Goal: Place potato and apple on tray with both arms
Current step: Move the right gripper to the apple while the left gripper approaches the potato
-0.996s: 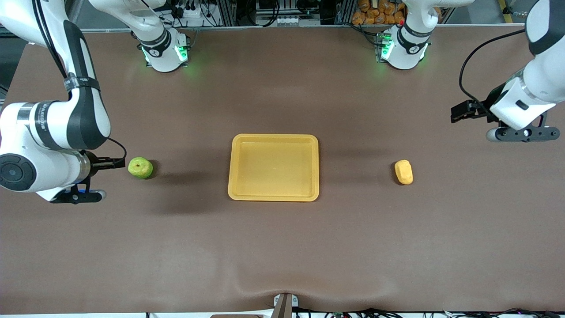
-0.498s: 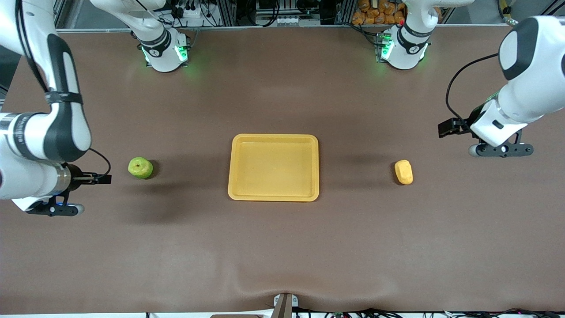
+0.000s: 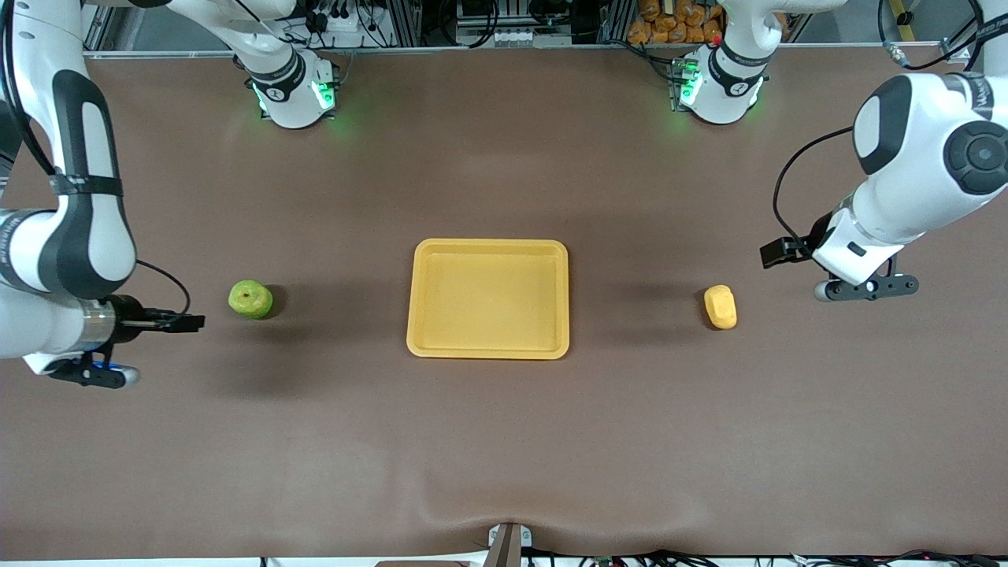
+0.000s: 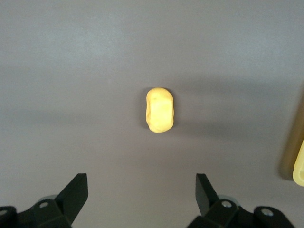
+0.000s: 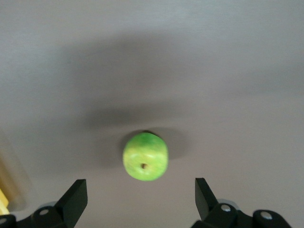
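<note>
Brown tabletop, matte, one shallow wrinkle at the edge nearest the front camera; cable clutter and both green-lit bases along the top of the front view. Tray sits mid-tabletop, empty. Apple lies on the bare tabletop toward my right arm's end, stem dimple up; potato lies toward my left arm's end, long axis running toward the front camera. Both are well apart from the tray, neither yet touched. My right pincer hangs well above the tabletop just beside the apple, on the side away from the tray, fingers spread wide with nothing between them; in the right wrist view the apple sits centred ahead of the two fingertips. My left pincer hovers near the potato, also on the side away from the tray, fingers likewise spread and empty; the left wrist view shows the potato centred between the tips. Step in hand, as I judge it: closing in for both grasps. To do it well, I should bring each pincer squarely over its item before descending, take the potato across its narrow width, and straddle the apple at its widest girth. It is round and would likely roll if one finger lands first.
</note>
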